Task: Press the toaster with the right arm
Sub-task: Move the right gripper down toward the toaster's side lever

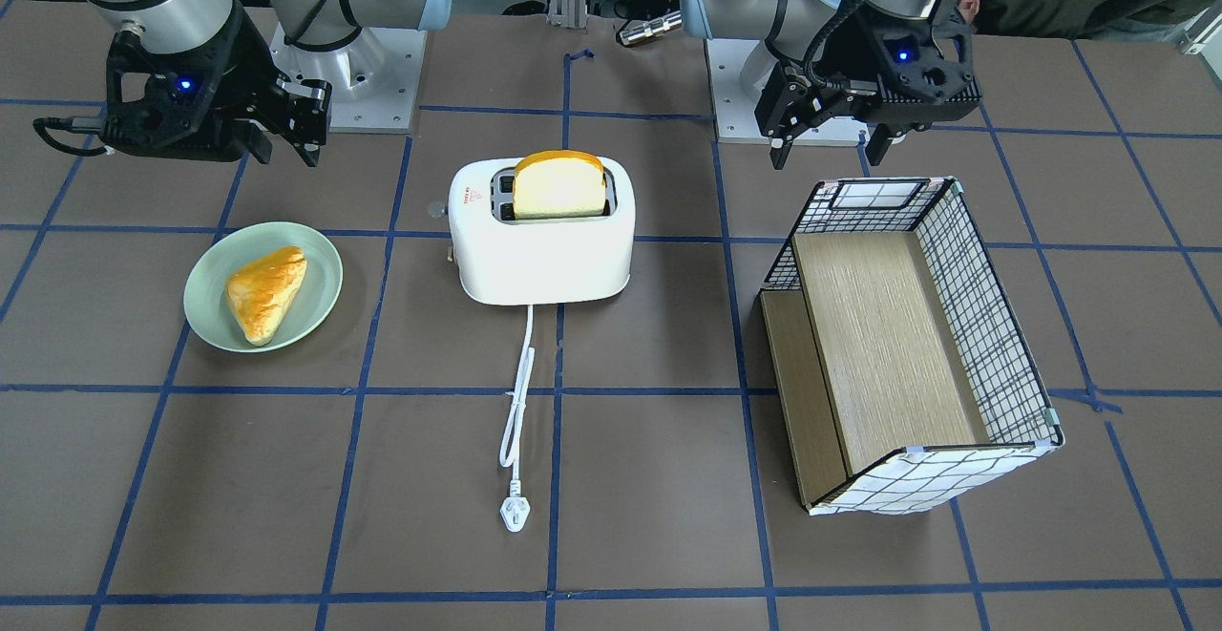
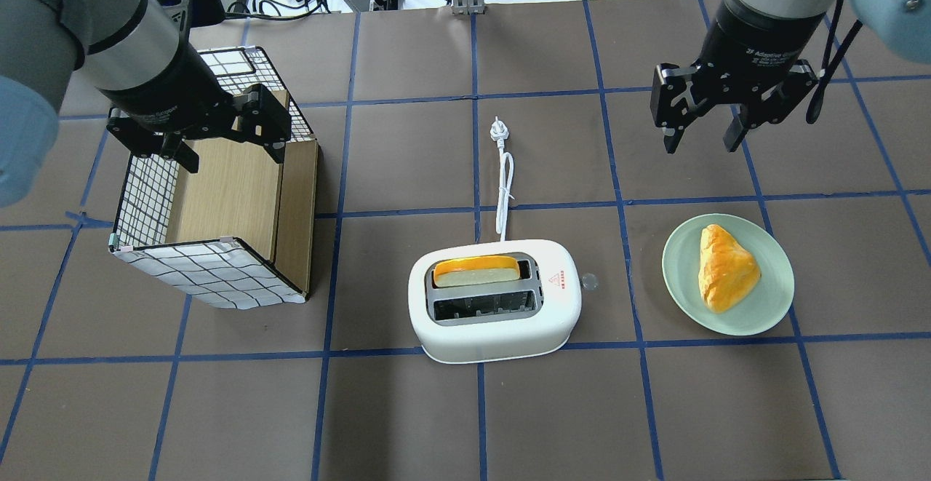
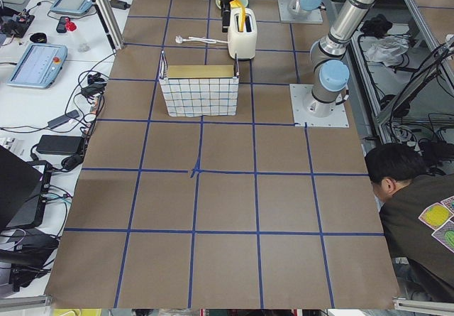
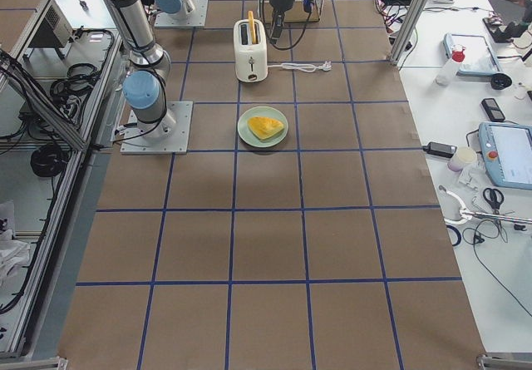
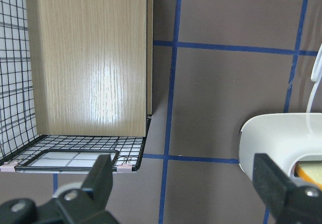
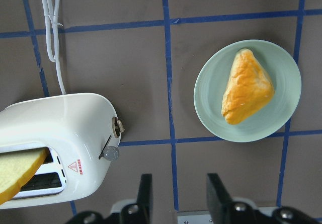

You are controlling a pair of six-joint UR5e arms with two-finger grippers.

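The white two-slot toaster point(image 1: 542, 249) stands mid-table and also shows in the overhead view point(image 2: 502, 328). A slice of bread point(image 1: 558, 184) sticks up from one slot. Its side lever knob point(image 6: 110, 152) is on the end that faces the plate. My right gripper point(image 2: 698, 145) is open and empty. It hangs above the table on the far side of the plate, apart from the toaster, and shows in the front view point(image 1: 284, 146). My left gripper point(image 2: 233, 157) is open and empty above the grid-patterned box point(image 2: 211, 270).
A green plate point(image 2: 771, 306) with a golden pastry point(image 2: 724, 268) lies right of the toaster. The toaster's white cord and plug point(image 1: 516, 515) trail across the table. A person point(image 3: 404, 188) sits at the table's side.
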